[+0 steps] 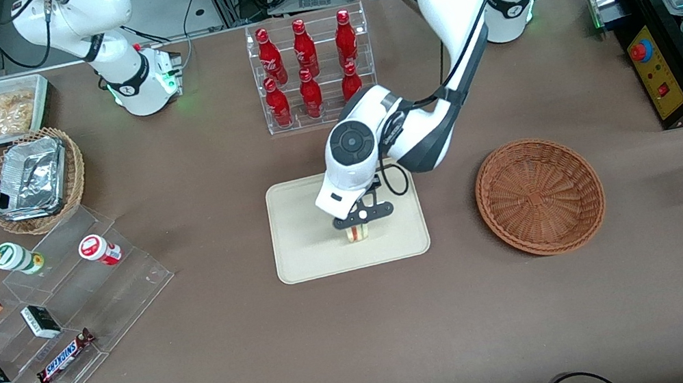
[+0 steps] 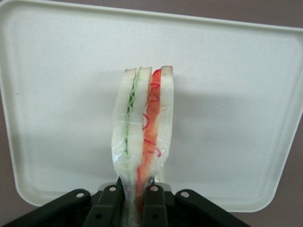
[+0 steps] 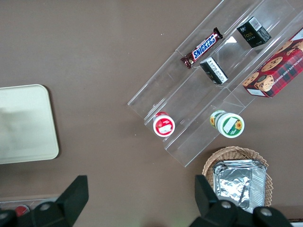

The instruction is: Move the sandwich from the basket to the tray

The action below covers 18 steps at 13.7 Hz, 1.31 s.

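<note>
Item: triangular wrapped sandwich [image 2: 144, 132] of pale bread, red and green filling. Pinched upright by my gripper [image 2: 138, 196], fingers closed on its edge, over the flat cream plastic tray [image 1: 301, 240] (reddish-brown woven basket [image 1: 540, 196] beside it, emptied), poised for lowering.

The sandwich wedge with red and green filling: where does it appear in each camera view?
Front view: the wrapped triangular sandwich is held above the cream rectangular plastic tray, under the left gripper.
Left wrist view: the sandwich is pinched between the gripper's fingers, above the tray.
Right wrist view: not in it.
Shared landmark: the tray.
</note>
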Tool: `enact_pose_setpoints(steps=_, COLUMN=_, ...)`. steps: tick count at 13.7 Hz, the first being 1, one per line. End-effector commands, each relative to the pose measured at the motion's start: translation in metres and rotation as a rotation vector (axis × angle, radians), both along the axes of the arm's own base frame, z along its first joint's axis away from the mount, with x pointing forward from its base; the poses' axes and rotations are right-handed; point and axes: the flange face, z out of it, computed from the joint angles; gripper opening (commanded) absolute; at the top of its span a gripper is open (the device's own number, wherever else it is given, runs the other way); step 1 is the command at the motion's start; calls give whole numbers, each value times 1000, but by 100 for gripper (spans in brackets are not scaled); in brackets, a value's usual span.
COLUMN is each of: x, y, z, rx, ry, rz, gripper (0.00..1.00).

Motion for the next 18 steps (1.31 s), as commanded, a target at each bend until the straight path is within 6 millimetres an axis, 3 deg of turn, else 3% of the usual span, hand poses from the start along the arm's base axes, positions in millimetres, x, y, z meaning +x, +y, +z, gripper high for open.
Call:
enact_pose_setpoints(steps=1, x=6, y=-9, z=-7, rx=-3, ry=-9, rz=8, gripper=32)
enact_pose_setpoints(steps=2, x=6, y=-9, z=-7, rx=-4, ry=-9, rz=6, gripper=84)
enact_pose_setpoints(steps=3, x=6, y=-8, z=-4, rx=-4, ry=-13, rz=7, gripper=100)
enact_pose_setpoints(steps=5, x=6, y=-9, z=5, rx=-7, ry=-20, rz=9, gripper=100)
enact_pose_setpoints(steps=7, x=9, y=-4, z=32, rx=-13, ry=-37, rz=14, gripper=100)
enact_pose_setpoints(steps=10, x=11, y=19, z=83, rx=34, ry=-6, rz=21, gripper=100)
enact_pose_setpoints(steps=13, x=33, y=72, z=109, rx=123, ry=27, rz=81, gripper=100)
enact_pose_setpoints(steps=15, x=45, y=101, z=100, rx=159, ry=50, rz=112, gripper=100)
enact_pose_setpoints(steps=18, x=66, y=165, z=104, rx=191, ry=42, rz=96, gripper=100)
